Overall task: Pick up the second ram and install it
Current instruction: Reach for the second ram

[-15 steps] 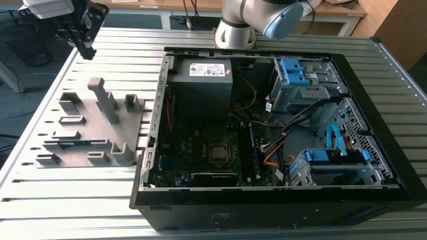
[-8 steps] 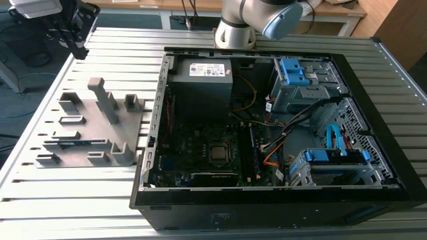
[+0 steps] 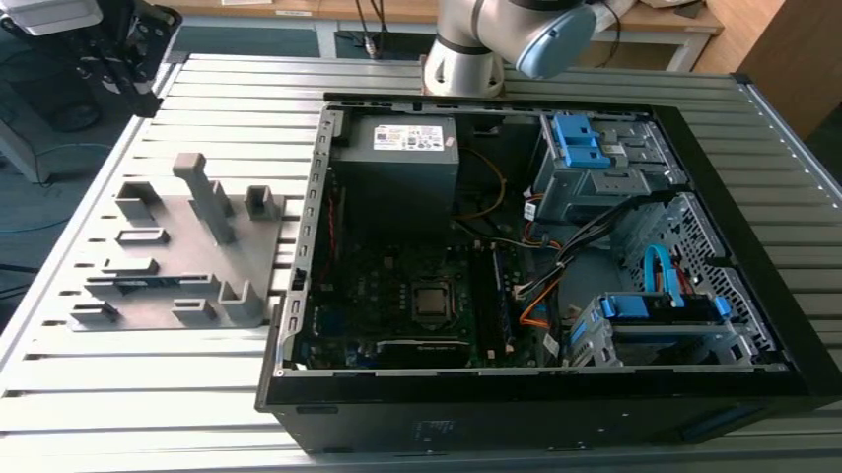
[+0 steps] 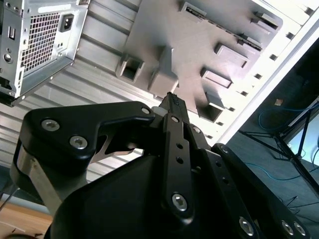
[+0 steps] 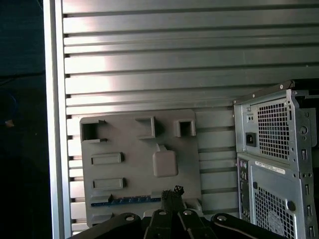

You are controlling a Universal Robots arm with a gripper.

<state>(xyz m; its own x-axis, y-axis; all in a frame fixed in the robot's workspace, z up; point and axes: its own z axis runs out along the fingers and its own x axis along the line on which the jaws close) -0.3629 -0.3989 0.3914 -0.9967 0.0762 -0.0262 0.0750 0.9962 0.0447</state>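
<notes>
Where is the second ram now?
In the first wrist view the second ram lies in an edge slot of the grey fixture, at the exterior view's left of the computer case.

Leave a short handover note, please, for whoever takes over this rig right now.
End effector: shut, nothing in it, hanging above the grey fixture without touching it.
Memory stick: lying in the fixture's long slot, close to the end effector's tips in the first wrist view. The fixture sits on the table beside the computer case.
Done: the approach to the fixture.
Left: the stick is not yet gripped or lifted, and not yet installed in the case.
</notes>
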